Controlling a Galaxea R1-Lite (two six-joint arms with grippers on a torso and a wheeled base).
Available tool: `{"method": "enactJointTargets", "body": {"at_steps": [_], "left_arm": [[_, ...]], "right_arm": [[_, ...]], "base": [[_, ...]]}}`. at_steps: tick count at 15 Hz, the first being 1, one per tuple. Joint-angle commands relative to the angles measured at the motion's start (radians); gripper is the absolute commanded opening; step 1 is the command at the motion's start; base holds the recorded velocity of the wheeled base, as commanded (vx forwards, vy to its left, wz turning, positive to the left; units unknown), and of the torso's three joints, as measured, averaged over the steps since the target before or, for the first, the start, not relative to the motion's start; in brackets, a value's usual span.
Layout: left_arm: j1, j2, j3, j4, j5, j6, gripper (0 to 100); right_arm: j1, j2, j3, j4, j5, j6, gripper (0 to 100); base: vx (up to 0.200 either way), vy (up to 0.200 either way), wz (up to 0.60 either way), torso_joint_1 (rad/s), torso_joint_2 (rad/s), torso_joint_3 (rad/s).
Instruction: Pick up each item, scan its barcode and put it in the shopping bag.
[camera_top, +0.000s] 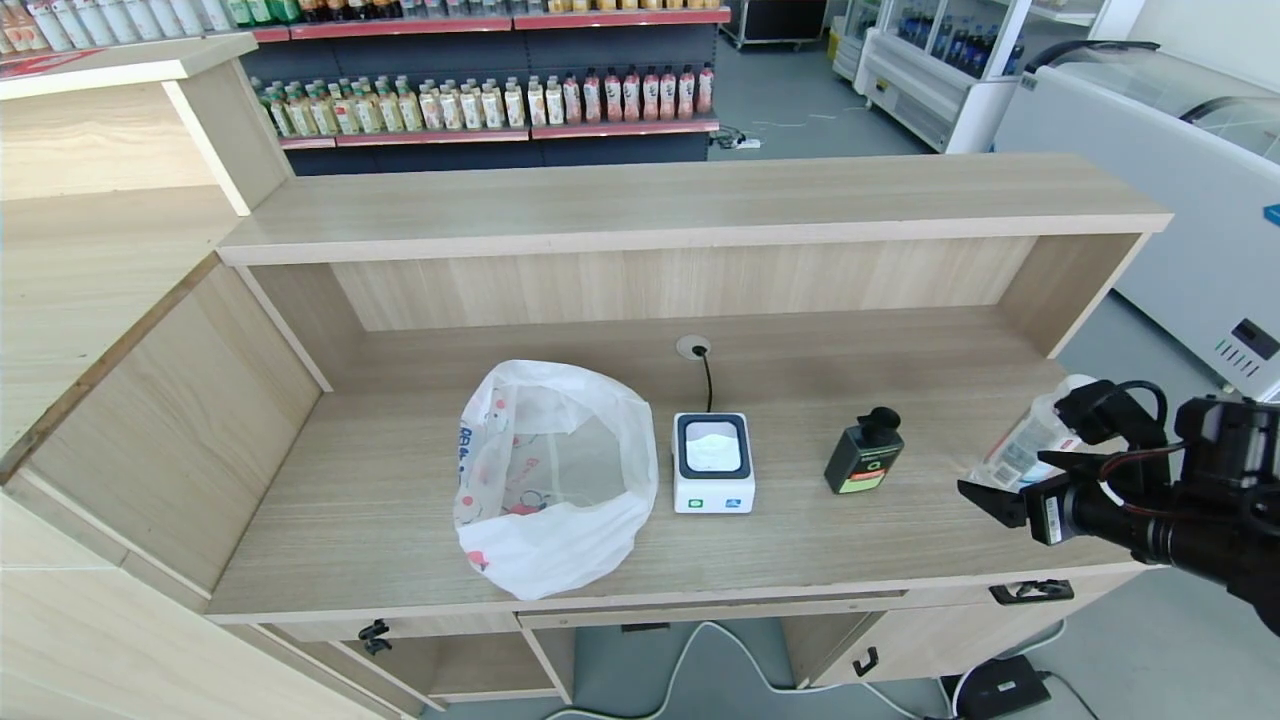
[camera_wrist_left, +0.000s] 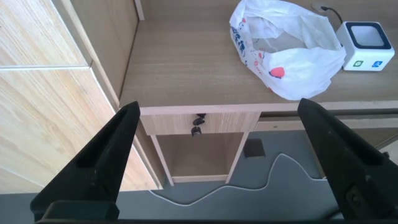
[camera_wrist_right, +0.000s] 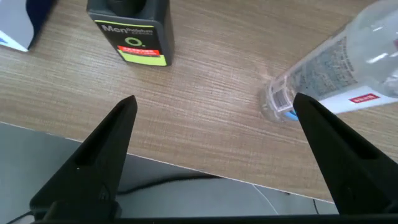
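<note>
- The right gripper (camera_wrist_right: 212, 106) hangs released, fingers wide apart, far right of the scanner (camera_top: 712, 462), over the counter's (camera_top: 850, 545) front edge.
- The clear bottle (camera_wrist_right: 336, 62) stands upright just beyond it, one end close to a fingertip.
- The dark bottle (camera_top: 864, 455) stands just right of the scanner.
- The shopping bag (camera_top: 555, 480) sits open just left of the scanner.
- The left gripper (camera_wrist_left: 217, 106), also spread and empty, hangs farther left, off the counter's front.
</note>
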Motion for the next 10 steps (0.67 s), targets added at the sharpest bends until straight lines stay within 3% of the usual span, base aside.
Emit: {"method": "enactJointTargets", "body": {"at_steps": [1, 7, 10], "left_arm": [[0.0, 0.0, 0.0, 0.0, 0.0, 0.0, 100], [0.0, 0.0, 0.0, 0.0, 0.0, -0.001, 100], [0.0, 0.0, 0.0, 0.0, -0.001, -0.001, 100]], "right_arm": [[0.001, 0.064, -0.031, -0.002, 0.052, 0.0, 100], [0.034, 0.169, -0.149, -0.025, 0.184, -0.002, 100], [0.061, 0.205, -0.172, -0.026, 0.196, -0.005, 100]], "base": [[0.0, 0.0, 0.0, 0.0, 0.0, 0.0], [0.0, 0.0, 0.0, 0.0, 0.0, 0.0], [0.0, 0.0, 0.0, 0.0, 0.0, 0.0]]}}
